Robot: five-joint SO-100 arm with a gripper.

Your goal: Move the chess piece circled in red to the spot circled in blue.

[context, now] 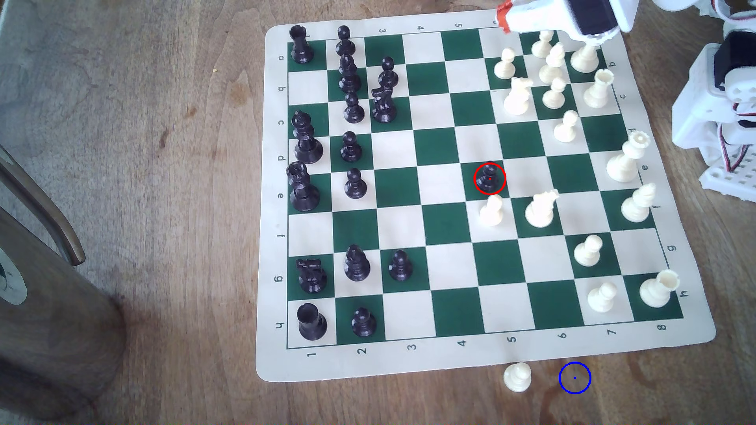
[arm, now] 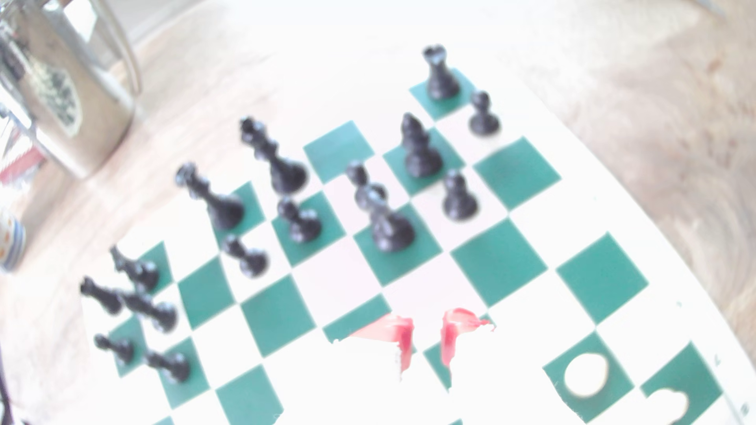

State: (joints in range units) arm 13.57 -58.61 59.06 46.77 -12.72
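Gripper (arm: 425, 347) slightly parted, empty — above board's far corner; black pawn (context: 489, 178) untouched, blue ring (context: 574, 378) bare.

The arm (context: 572, 16) reached in from the exterior view's upper right. Its gripper (arm: 425, 343) (red-tipped) hung empty, jaws slightly parted.

Brown wood-grain tabletop (context: 172, 122) everywhere, kinda scuffed and stained in spots. A brushed metal jug (context: 49, 286) with a curved handle sits at the exterior view's left edge. Light's really bright; the wrist view is blown out and blurry.
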